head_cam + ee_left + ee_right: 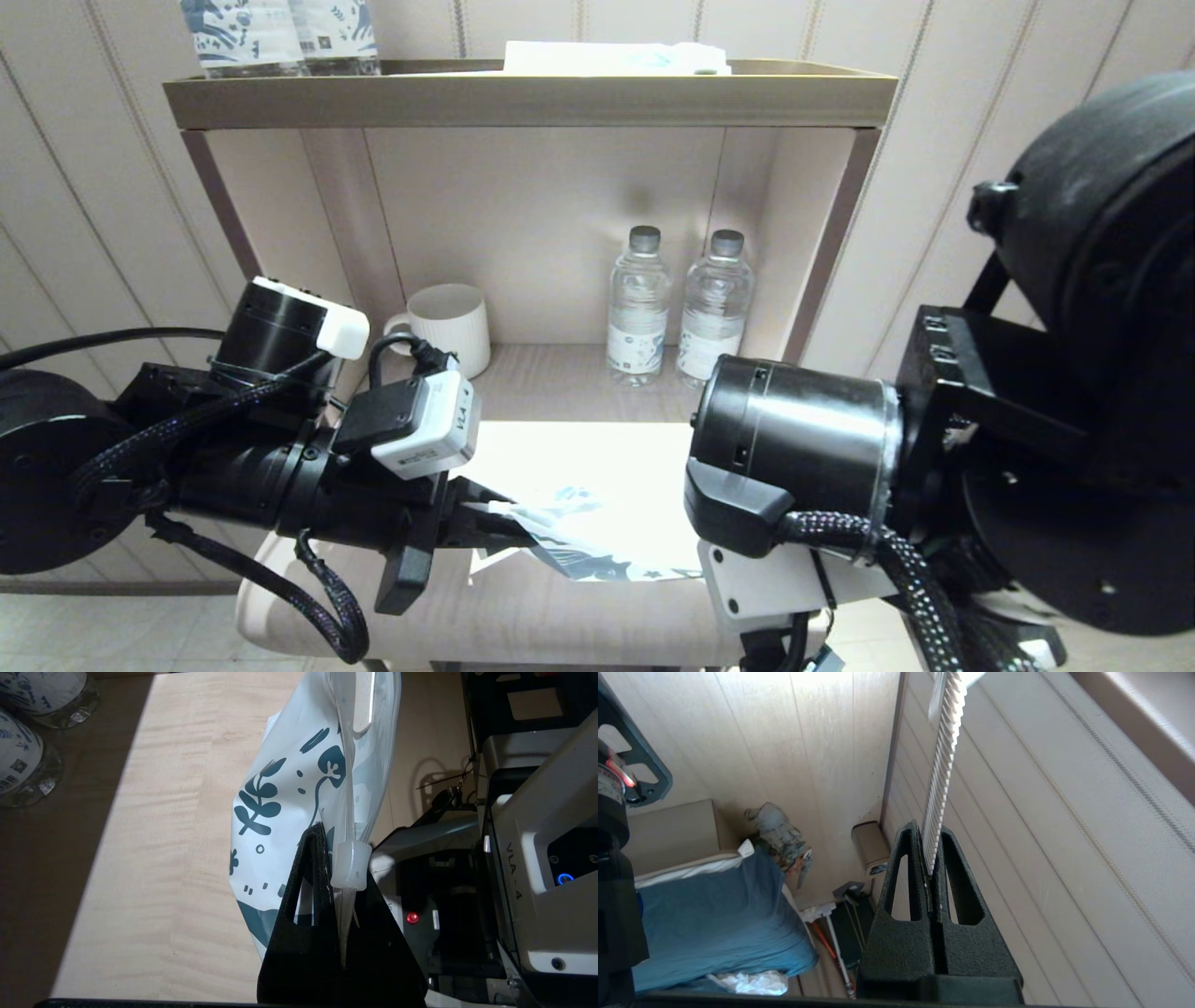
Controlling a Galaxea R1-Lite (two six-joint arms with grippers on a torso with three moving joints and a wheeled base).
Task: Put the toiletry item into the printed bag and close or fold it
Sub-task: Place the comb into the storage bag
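The printed bag (289,812), white with dark teal leaf and flower motifs, hangs lifted above the pale wooden shelf surface (163,835). My left gripper (337,858) is shut on the bag's top edge, right beside its white slider clip (350,865). In the head view the bag (583,546) shows just beyond the left gripper (504,523). The slim white comb (943,765) stands out of my right gripper (930,835), which is shut on its toothed end. The right gripper is hidden under its own arm in the head view. A white rounded piece (363,709) shows through the bag's clear top.
A white ribbed mug (453,327) and two water bottles (639,308) (714,308) stand at the back of the shelf niche. On the top shelf (532,98) are printed bottles (280,33) and a flat packet (607,58). The right arm fills the right side.
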